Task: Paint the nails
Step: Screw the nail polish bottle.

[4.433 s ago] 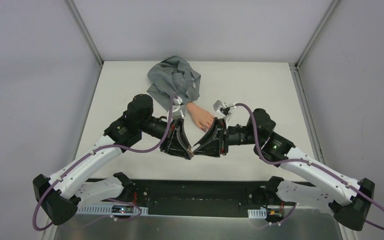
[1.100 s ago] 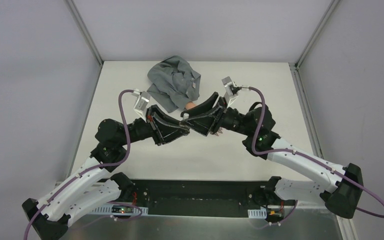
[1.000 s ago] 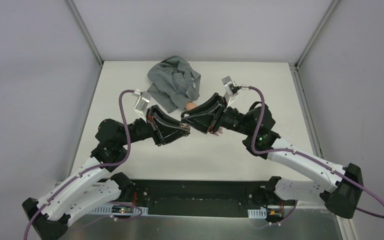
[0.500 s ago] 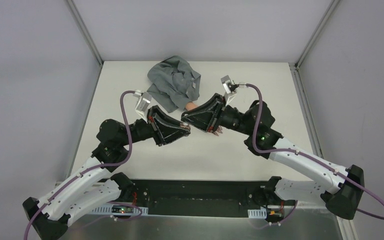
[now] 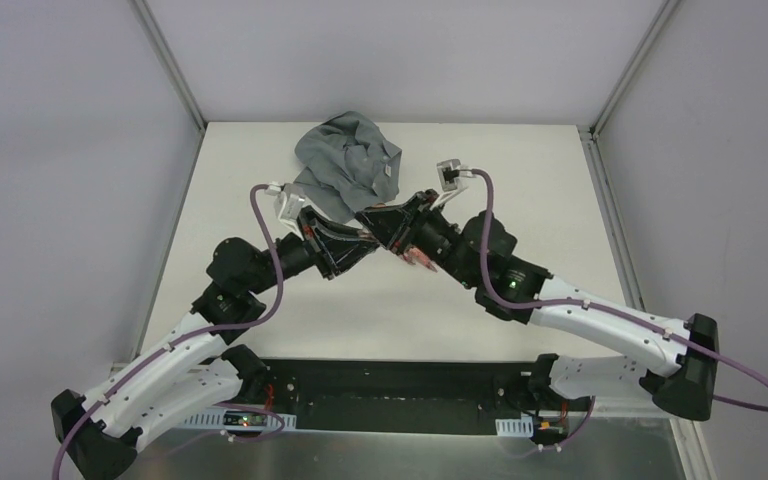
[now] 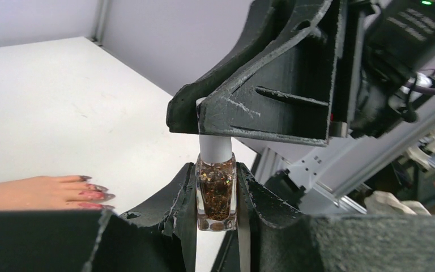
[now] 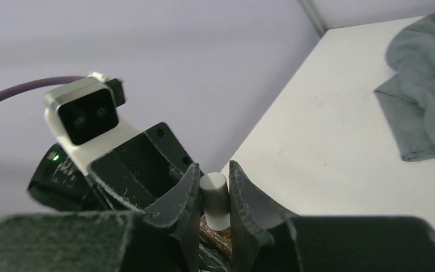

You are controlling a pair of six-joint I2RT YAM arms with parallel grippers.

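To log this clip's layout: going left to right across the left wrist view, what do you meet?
fake hand → nails → polish bottle → right arm

**Legible text, labels, brands, numbers, signs:** none recorded.

**Items checked:**
- polish bottle [image 6: 216, 198], clamped in the left claw [image 6: 216, 177]: glass face shows brown glitter only, no print.
- white cap [image 7: 213, 195]: plain (same from the left wrist).
- arm housings [image 5: 250, 265], top view: any marking is too small to read.
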